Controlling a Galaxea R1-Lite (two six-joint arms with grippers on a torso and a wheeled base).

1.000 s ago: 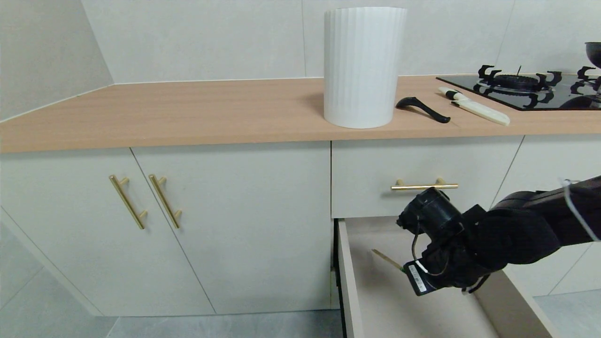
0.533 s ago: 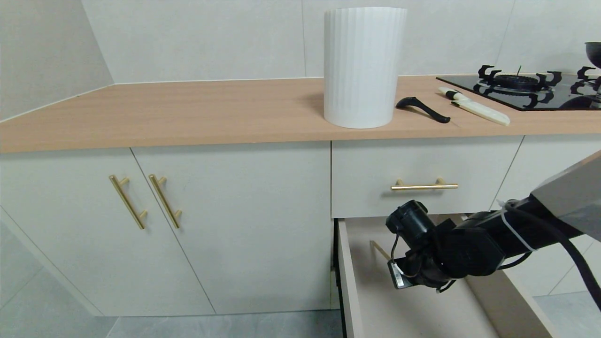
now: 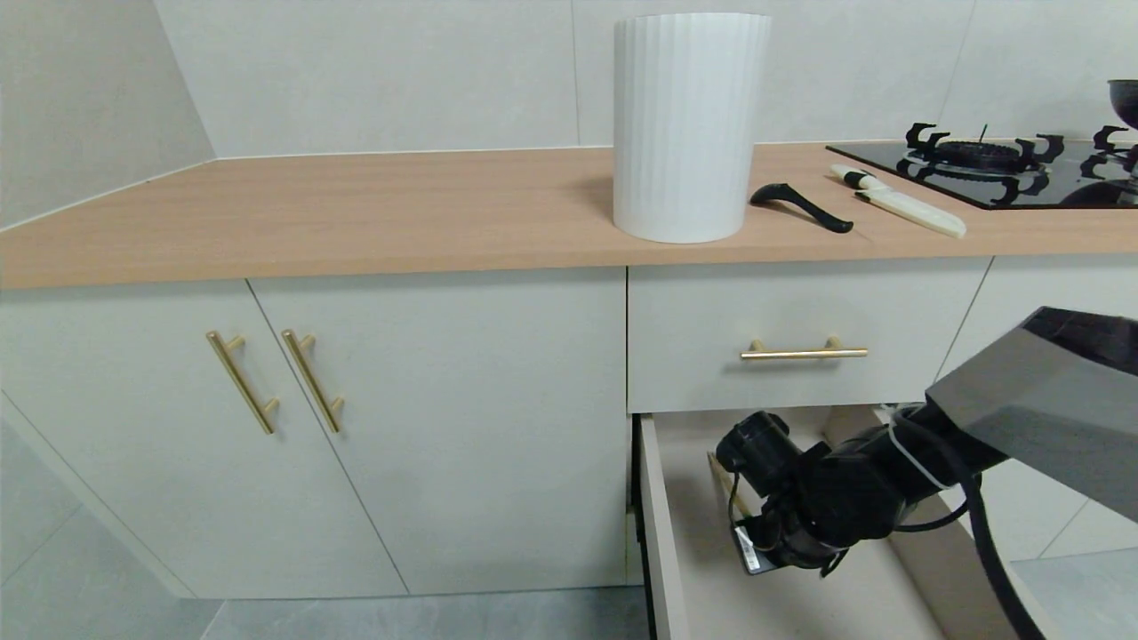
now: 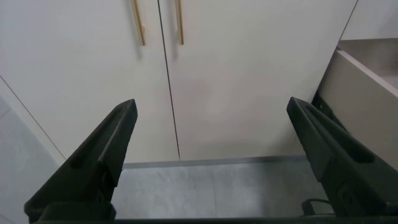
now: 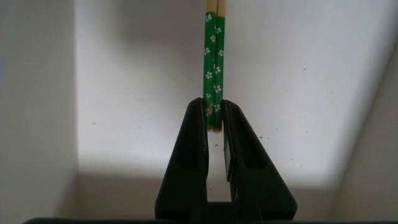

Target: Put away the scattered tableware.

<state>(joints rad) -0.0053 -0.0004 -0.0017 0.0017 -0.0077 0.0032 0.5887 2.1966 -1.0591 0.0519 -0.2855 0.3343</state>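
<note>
My right gripper (image 5: 214, 111) is shut on the end of a pair of green-patterned wooden chopsticks (image 5: 213, 56). It holds them low over the floor of the open drawer (image 5: 292, 93). In the head view the chopsticks (image 3: 720, 473) slant along the drawer's left wall (image 3: 660, 524), with the right gripper (image 3: 756, 524) inside the drawer. A black spoon (image 3: 800, 206) and a white knife (image 3: 898, 212) lie on the wooden counter (image 3: 356, 213). My left gripper (image 4: 211, 109) is open with nothing in it, facing the cabinet doors (image 4: 249, 81) near the floor.
A tall white ribbed container (image 3: 683, 124) stands on the counter beside the spoon. A black gas hob (image 3: 987, 169) sits at the far right. A shut drawer with a gold handle (image 3: 805, 353) is just above the open one. Two gold-handled cabinet doors (image 3: 267, 382) are on the left.
My right arm has moved down and to the left, carrying the chopsticks deeper into the open drawer. Nothing on the counter has moved.
</note>
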